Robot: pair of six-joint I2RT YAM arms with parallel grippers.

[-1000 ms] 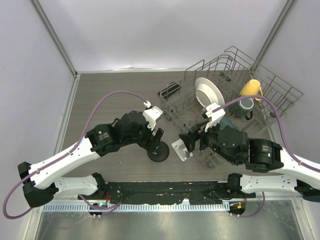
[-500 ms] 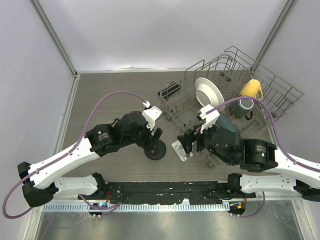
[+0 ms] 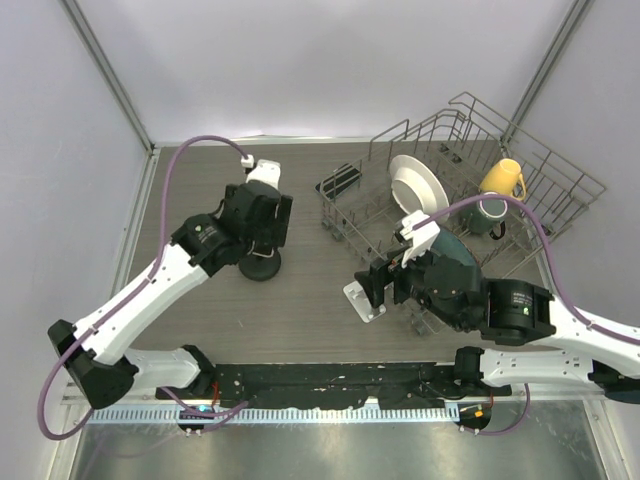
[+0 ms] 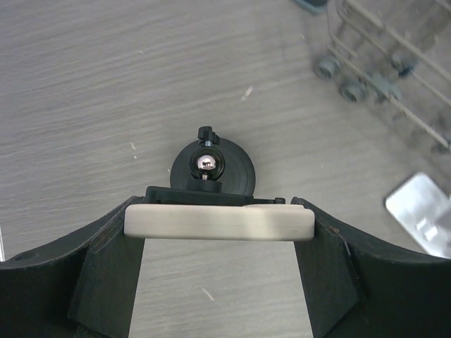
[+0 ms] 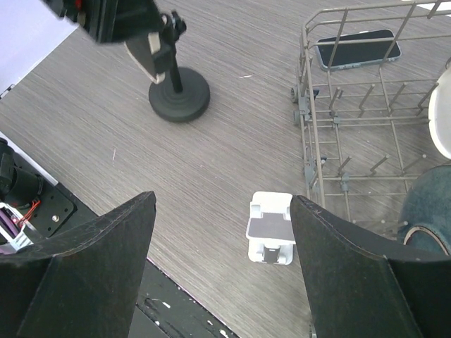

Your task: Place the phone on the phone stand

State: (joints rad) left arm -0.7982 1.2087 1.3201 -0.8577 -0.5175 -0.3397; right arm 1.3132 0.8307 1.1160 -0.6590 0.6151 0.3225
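Observation:
The dark phone (image 3: pixel 340 181) lies flat on the table at the dish rack's far left corner; in the right wrist view it (image 5: pixel 358 48) shows through the rack wires. My left gripper (image 3: pixel 262 222) is shut on the cream cradle (image 4: pixel 220 222) of a black round-based stand (image 3: pixel 262 266), whose base (image 4: pixel 213 167) hangs in the air above the table. A small white folding stand (image 3: pixel 364 299) sits at centre front. My right gripper (image 3: pixel 374 283) hangs open and empty above that white stand (image 5: pixel 270 227), which shows beside its (image 5: pixel 222 204) right finger.
A wire dish rack (image 3: pixel 545 165) fills the right back, holding a white plate (image 3: pixel 418 185), a yellow mug (image 3: pixel 500 178), a dark green mug (image 3: pixel 487 213) and a teal bowl (image 3: pixel 455 245). Its left wall (image 5: pixel 310 120) stands just right of the white stand.
My left gripper has carried the black stand a short way back and to the left. The right gripper has barely moved.

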